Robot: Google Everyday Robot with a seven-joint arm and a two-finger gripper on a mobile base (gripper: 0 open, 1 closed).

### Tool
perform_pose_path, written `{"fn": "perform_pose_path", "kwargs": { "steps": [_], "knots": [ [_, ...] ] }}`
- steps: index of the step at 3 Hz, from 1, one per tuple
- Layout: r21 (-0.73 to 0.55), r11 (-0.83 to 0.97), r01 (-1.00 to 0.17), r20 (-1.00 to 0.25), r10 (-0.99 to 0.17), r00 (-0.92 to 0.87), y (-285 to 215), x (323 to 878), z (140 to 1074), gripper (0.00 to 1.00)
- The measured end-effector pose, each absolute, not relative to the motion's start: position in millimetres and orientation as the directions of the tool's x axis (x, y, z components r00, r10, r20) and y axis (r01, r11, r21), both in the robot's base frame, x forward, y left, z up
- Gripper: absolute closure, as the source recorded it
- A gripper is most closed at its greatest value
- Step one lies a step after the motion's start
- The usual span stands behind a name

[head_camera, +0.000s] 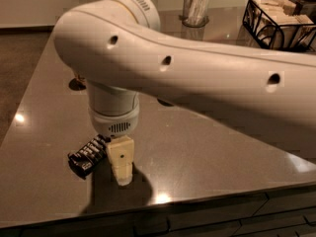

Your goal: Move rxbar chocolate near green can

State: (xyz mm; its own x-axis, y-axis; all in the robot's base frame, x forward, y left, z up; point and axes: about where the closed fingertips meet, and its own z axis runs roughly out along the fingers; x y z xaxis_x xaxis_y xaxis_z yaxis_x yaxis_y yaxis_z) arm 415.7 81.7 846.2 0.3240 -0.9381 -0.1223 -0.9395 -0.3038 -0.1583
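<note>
Hanging low, gripper [122, 174] just beside the rxbar chocolate [88, 156].

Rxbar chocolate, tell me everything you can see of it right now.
The rxbar chocolate is a flat bar in a glossy black wrapper with white lettering. It lies flat on the dark polished table, close to the near edge, turned diagonally. Its far end runs in beneath the wrist. The gripper points down right beside that end, on the bar's right in the view; whether it touches the wrapper cannot be told. Nothing else lies against the bar.
</note>
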Motion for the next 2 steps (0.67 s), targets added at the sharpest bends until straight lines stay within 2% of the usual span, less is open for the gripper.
{"fn": "perform_pose_path", "kwargs": {
  "steps": [1, 2],
  "knots": [
    [-0.147, -0.331, -0.932, -0.106, -0.932, 0.348, 96, 408, 832, 0.0],
    [-0.13, -0.342, -0.931, -0.085, -0.931, 0.354, 107, 404, 824, 0.18]
  ]
}}
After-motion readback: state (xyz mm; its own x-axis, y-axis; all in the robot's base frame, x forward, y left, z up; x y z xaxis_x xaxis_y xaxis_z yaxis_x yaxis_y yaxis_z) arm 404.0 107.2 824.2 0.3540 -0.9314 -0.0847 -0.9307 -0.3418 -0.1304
